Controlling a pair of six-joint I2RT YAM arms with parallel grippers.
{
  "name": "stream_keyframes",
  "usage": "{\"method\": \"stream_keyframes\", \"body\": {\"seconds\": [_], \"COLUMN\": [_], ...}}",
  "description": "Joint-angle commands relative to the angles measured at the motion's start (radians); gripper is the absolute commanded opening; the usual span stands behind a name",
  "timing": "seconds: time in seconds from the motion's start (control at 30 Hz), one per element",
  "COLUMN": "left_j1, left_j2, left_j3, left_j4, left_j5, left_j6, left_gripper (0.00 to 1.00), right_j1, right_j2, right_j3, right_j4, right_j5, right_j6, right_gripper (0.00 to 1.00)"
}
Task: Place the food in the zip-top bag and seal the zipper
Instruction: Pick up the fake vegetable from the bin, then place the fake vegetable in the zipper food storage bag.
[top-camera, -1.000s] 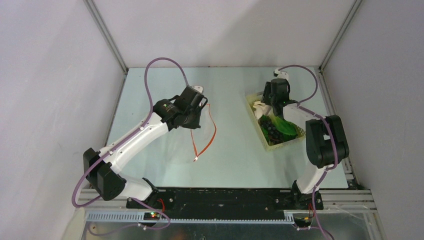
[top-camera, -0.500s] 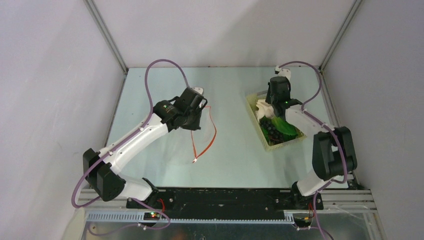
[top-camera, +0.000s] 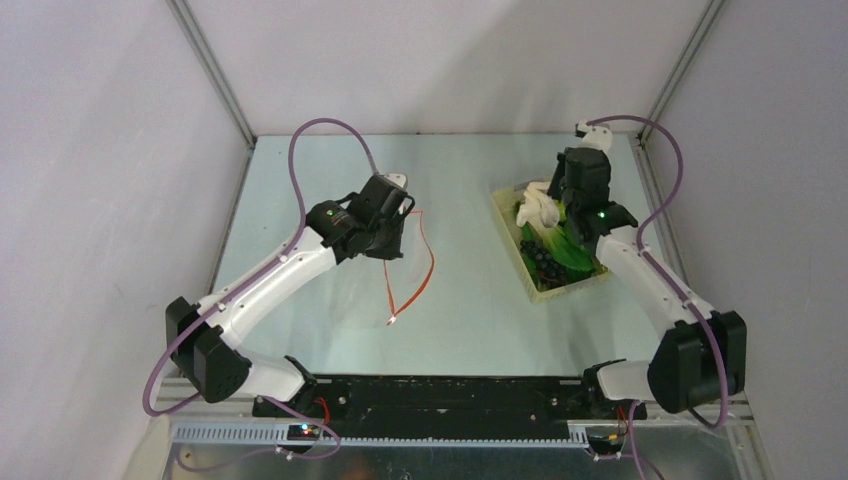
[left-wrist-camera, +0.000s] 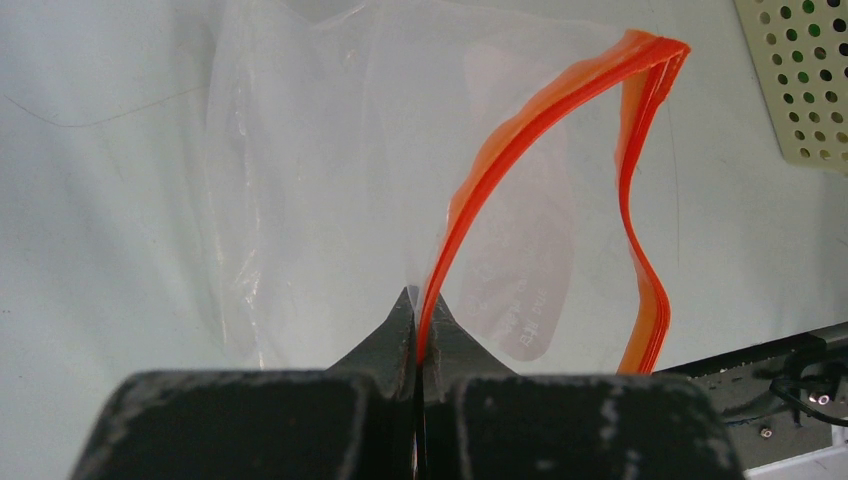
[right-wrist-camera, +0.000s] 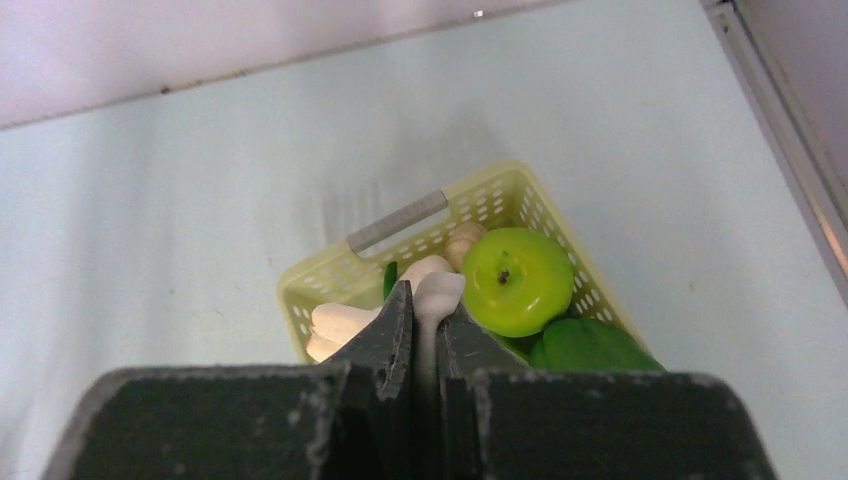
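The right gripper (right-wrist-camera: 425, 303) has just been clenched on a thin part of a white toy chicken. A second ago its jaws were still partly spread low over the perforated yellow basket (right-wrist-camera: 500, 190). The pick is therefore judged made, and the carry to the bag is what remains for this item.

Against the earlier overhead pictures, the right arm's elbow is seen swung down towards 5 o'clock. The wrist has been drawn back towards 1 o'clock, and the white piece now appears raised above the basket's far end.

The green apple (right-wrist-camera: 517, 280) is left in the basket, at 2 o'clock of the fingertips. The dark grapes (top-camera: 540, 262) and a green leaf (top-camera: 572, 252) are left there as well.

Nothing has altered on the left. The left gripper (left-wrist-camera: 418, 312) is kept clamped on the orange-red zipper (left-wrist-camera: 520, 130). The clear zip-top bag (left-wrist-camera: 300, 150) is thereby held up off the table (top-camera: 470, 300) with its mouth bowed open towards 3 o'clock, where the basket lies well apart. No food can be seen inside the bag and the zipper is unsealed, so the task is judged to be at an early stage.
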Motion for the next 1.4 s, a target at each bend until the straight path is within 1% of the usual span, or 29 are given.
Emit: {"method": "stream_keyframes", "body": {"seconds": [0.0,0.13,0.33,0.47,0.6,0.77,0.87,1.0,1.17,1.37], "left_j1": [0.001,0.001,0.001,0.001,0.001,0.001,0.001,0.001,0.001,0.000], "left_j2": [-0.002,0.008,0.027,0.033,0.028,0.020,0.012,0.004,-0.004,-0.034], "left_j3": [-0.007,-0.006,0.001,0.004,0.004,0.004,0.004,0.003,0.005,0.001], "left_j4": [0.016,0.013,0.007,0.004,0.005,0.007,0.006,0.007,0.012,0.022], "left_j5": [0.023,0.024,0.031,0.033,0.035,0.034,0.036,0.047,0.093,0.116], "left_j6": [-0.018,-0.024,-0.029,-0.028,-0.029,-0.030,-0.030,-0.030,-0.029,-0.029], "left_gripper": [0.00,0.00,0.00,0.00,0.00,0.00,0.00,0.00,0.00,0.00], "right_j1": [-0.005,-0.005,0.028,0.104,0.214,0.329,0.421,0.506,0.578,0.624], "right_j2": [-0.110,-0.181,-0.311,-0.368,-0.402,-0.391,-0.361,-0.325,-0.275,-0.220], "right_j3": [-0.008,-0.008,-0.008,-0.008,-0.007,-0.007,-0.007,-0.008,-0.026,-0.032], "right_j4": [-0.003,-0.029,-0.065,-0.073,-0.066,-0.043,0.017,0.096,0.205,0.227], "right_j5": [-0.023,-0.048,-0.147,-0.164,-0.202,-0.228,-0.232,-0.236,-0.232,-0.193], "right_j6": [0.003,0.024,0.073,0.084,0.128,0.206,0.240,0.271,0.301,0.311], "right_gripper": [0.00,0.00,0.00,0.00,0.00,0.00,0.00,0.00,0.00,0.00]}}
